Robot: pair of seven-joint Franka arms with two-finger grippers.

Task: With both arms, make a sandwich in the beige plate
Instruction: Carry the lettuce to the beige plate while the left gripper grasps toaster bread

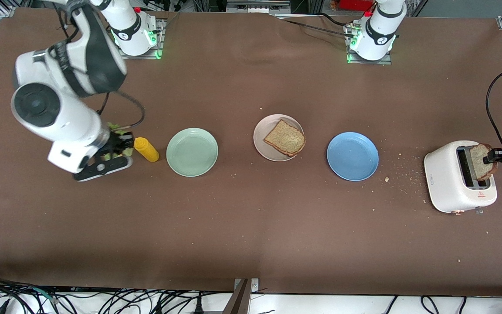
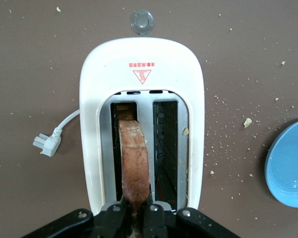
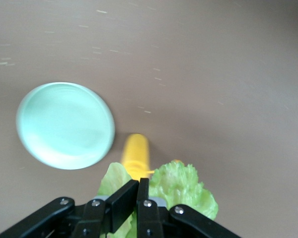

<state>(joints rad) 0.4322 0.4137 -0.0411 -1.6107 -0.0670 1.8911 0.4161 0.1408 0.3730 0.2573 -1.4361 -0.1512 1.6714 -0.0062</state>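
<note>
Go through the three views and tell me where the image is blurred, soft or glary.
Front view: evenly lit and sharp; only the right arm looks slightly smeared. Left wrist view: crisp on the toaster, the toast slice and the crumbs. Right wrist view: soft throughout, specks on the table streaked, the mint-green plate pale with washed-out glare, the lettuce leaf and yellow bottle fuzzy-edged.
</note>
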